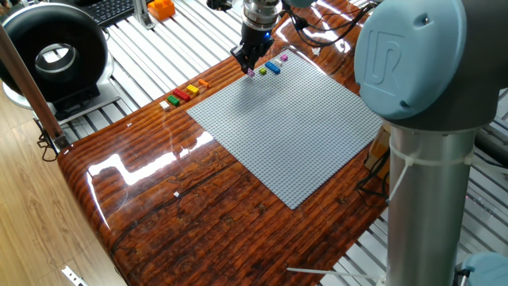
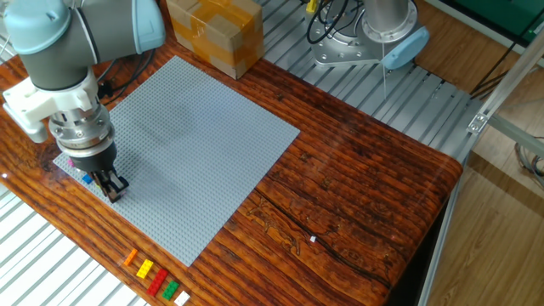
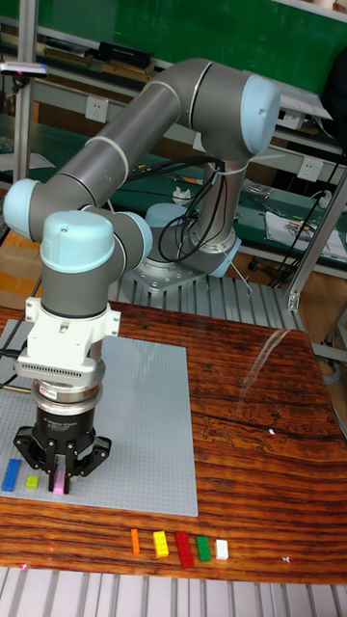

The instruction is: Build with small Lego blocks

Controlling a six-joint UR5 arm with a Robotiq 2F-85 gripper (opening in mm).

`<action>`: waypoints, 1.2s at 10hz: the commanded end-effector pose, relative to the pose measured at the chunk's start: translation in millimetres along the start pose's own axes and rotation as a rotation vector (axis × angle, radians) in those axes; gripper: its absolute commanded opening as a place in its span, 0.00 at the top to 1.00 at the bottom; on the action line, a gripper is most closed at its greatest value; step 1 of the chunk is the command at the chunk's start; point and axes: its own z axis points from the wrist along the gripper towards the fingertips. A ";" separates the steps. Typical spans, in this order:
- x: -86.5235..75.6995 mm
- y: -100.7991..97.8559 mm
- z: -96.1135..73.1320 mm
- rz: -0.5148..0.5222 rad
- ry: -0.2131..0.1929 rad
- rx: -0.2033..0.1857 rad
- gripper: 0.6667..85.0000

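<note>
One fixed view: shows the hand [image 1: 248, 67] low over the far corner of the grey baseplate [image 1: 294, 127], fingers drawn in close, with a pink block [image 1: 251, 72] right at the tips. Finds a green block [image 1: 263, 71] and a blue block [image 1: 272, 67] just beside it on the plate, then a second pink block [image 1: 284, 57] a little further along. Has a row of loose blocks [image 1: 184, 93] lying on the bench [image 1: 159, 191] near the plate's edge. Other fixed view: puts the hand [image 2: 110, 189] down at the plate's near left corner, fingertips dark and narrow, grip hard to read from here; catches the blue block [image 2: 86, 179] and a pink one peeking out beside the wrist, and a cardboard box [image 2: 217, 30] past the far edge. Tall fixed view: looks straight at the hand [image 3: 60, 479], nearly closed, gripping the pink block [image 3: 60, 485] upright on the plate; sets the row [image 3: 179, 547] in front, orange, yellow, red, green, white.
</note>
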 end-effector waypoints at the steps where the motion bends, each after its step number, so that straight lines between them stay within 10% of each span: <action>1: -0.9 0.2 0.6 0.010 -0.008 -0.008 1.00; 12: 2.8 -1.4 0.9 0.026 0.008 0.005 1.00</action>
